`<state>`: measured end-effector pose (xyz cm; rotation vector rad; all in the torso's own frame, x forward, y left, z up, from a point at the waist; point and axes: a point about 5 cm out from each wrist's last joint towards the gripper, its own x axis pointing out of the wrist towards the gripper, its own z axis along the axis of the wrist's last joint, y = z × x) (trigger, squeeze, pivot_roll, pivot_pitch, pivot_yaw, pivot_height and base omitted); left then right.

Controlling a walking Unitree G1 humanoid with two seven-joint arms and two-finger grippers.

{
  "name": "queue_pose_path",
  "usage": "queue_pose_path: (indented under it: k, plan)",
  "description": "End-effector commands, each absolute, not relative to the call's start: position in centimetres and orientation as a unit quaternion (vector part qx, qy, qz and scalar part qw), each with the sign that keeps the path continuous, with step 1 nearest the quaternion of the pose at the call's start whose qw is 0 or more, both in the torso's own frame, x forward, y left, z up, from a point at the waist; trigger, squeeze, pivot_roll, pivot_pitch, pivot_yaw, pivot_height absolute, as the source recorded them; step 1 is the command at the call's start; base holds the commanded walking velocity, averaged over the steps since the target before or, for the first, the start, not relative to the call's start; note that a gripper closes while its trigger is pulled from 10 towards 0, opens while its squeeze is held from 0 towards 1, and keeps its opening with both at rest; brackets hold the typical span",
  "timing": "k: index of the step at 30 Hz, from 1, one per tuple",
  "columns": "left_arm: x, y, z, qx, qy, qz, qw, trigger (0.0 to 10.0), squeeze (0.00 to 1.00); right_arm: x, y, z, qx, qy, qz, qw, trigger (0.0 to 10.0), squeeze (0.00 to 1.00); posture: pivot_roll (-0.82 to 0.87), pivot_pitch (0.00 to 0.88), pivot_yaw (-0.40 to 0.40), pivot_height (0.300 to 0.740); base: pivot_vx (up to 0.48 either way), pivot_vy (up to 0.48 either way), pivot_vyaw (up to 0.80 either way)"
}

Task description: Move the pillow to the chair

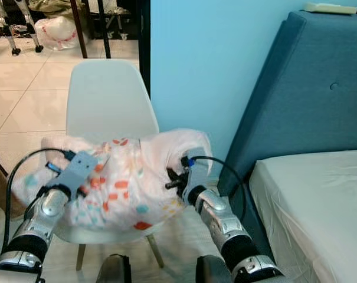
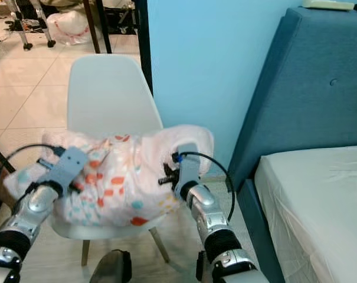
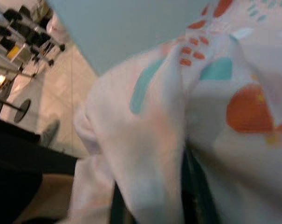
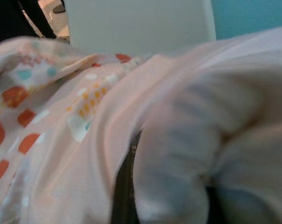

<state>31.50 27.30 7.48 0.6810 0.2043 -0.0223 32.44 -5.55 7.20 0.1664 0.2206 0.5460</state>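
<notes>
Right gripper [image 1: 179,177] and left gripper [image 1: 84,177] are both pinched into the pillow's [image 1: 128,183] fabric at either end, and the pillow sits across the seat of the white chair [image 1: 107,97]. To finish cleanly I'd let both ends go together and draw the arms straight back (so nothing drags it off the front edge). It's a soft, rumpled white pillow dotted with orange, teal and yellow, bulging over the seat's sides.
</notes>
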Motion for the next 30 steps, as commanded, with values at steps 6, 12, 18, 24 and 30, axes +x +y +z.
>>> queue_pose_path:
  k: [6, 12, 18, 24, 30]
  plan:
    - [31.8, 27.8, 8.2, 0.317, 0.095, -0.013, 0.944, 10.0, 1.00, 32.9, -6.1, 7.8, 0.113, 0.105, 0.261, 0.953, 10.0, 1.00, 0.02, 0.000, -0.132, 0.608, 0.000, 0.000, 0.00]
    - [31.3, 28.9, 8.1, 0.317, 0.101, -0.009, 0.943, 10.0, 1.00, 32.4, -7.3, 8.0, 0.118, 0.117, 0.280, 0.945, 10.0, 1.00, 0.02, 0.000, -0.129, 0.608, 0.000, 0.000, 0.00]
    - [30.2, 30.2, 7.8, 0.316, 0.109, -0.004, 0.943, 10.0, 1.00, 30.5, -9.4, 8.1, 0.086, 0.161, 0.321, 0.929, 10.0, 1.00, 0.02, 0.000, -0.128, 0.608, 0.000, 0.000, 0.00]
    - [29.1, 31.2, 7.1, 0.317, 0.125, 0.002, 0.940, 10.0, 1.00, 29.3, -10.6, 9.6, 0.089, 0.196, 0.342, 0.915, 10.0, 1.00, 0.02, 0.000, -0.117, 0.608, 0.000, 0.000, 0.00]
    - [28.6, 33.0, 8.5, 0.371, 0.100, 0.042, 0.922, 10.0, 1.00, 29.1, -13.0, 11.2, 0.020, 0.238, 0.364, 0.900, 10.0, 0.00, 0.02, 0.000, -0.112, 0.608, 0.000, 0.000, 0.00]
